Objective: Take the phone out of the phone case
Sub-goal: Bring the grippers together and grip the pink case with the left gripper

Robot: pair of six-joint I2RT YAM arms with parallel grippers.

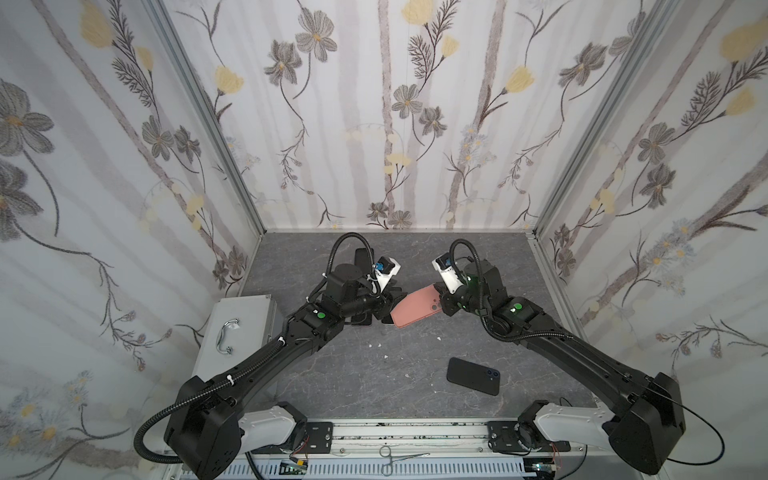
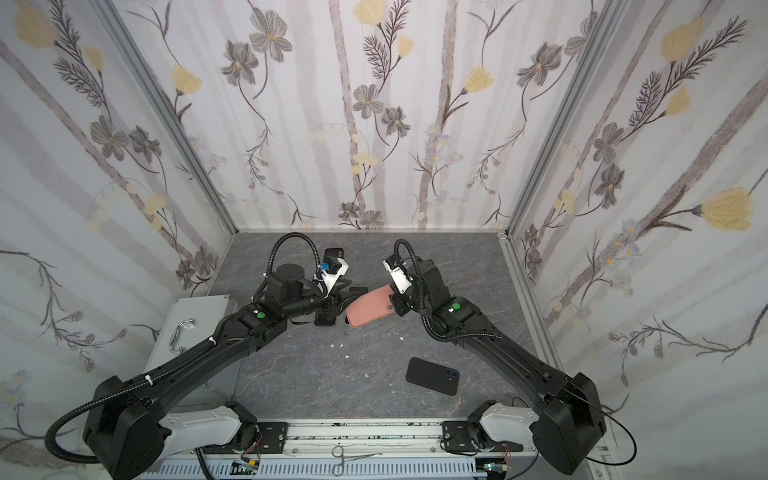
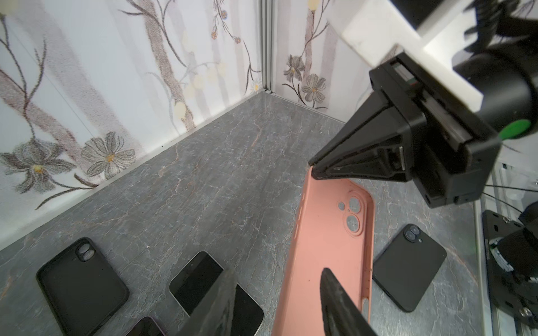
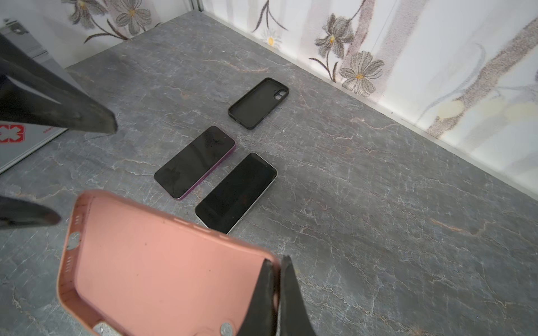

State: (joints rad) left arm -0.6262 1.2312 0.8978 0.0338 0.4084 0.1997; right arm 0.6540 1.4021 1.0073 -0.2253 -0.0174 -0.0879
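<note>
My right tool (image 4: 278, 261) was closed on a corner of the case (image 4: 163, 256), held above the surface (image 4: 378, 203). The case looked empty. My left tool (image 3: 276, 270) stood half open at its far end, holding nothing. A bare phone (image 4: 237, 193) lay ahead; I judged the removal done.

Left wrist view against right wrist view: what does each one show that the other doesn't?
Only the left wrist view: a matte black phone lying back-up. Only the right wrist view: a grey metal box with a red cross. Both: the empty pink silicone phone case pinched by the right gripper, an empty black case, a silver-edged phone.
</note>
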